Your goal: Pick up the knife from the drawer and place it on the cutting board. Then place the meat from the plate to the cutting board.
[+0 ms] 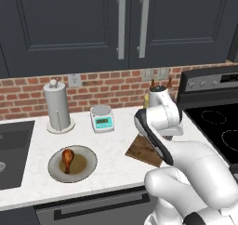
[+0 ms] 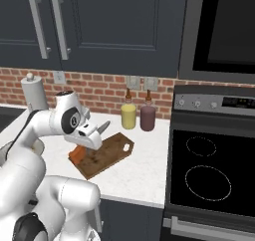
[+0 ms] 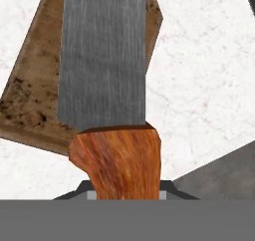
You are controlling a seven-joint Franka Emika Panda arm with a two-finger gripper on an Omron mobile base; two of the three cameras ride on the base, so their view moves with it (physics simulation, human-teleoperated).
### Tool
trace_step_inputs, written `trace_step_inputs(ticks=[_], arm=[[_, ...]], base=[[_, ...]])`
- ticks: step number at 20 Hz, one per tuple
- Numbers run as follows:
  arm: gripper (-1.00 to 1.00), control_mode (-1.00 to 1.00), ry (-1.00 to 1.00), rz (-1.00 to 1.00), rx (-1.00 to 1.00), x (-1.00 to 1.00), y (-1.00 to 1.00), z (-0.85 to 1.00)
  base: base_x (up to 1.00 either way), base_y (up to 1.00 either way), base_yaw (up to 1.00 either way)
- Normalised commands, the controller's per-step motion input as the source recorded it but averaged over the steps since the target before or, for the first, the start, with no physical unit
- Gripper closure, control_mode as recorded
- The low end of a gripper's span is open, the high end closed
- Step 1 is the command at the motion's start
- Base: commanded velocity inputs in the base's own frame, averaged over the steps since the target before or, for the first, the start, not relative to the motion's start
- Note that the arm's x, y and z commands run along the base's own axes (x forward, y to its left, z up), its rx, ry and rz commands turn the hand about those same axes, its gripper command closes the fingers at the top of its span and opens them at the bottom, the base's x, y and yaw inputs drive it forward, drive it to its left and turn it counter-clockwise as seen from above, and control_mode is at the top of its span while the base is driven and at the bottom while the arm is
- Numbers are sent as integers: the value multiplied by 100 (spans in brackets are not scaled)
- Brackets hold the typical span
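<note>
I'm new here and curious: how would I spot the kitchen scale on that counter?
Find the brick wall behind the white counter. Beside the tall paper towel holder sits the kitchen scale, small and white, alone in having a green display.

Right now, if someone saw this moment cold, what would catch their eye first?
The gripper is shut on the knife, holding its orange-brown handle with the silver blade pointing out over the cutting board, which lies on the white counter beside the stove. Further left on the counter, the meat sits untouched on the plate, in front of the paper towel holder.
</note>
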Motion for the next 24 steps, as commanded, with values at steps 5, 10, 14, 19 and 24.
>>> trace_step_inputs(ticks=[5,10,14,19,24], arm=[[100,-100,-3,-10,-1,33,0,-49],[100,-100,-1,-6,0,26,-1,-34],[100,-100,0,-1,0,26,-3,-22],[100,-100,0,0,0,11,-10,-26],[100,-100,0,0,0,2,-6,-31]], base=[[0,0,0],[0,0,0],[0,0,0],[0,0,0],[0,0,0]])
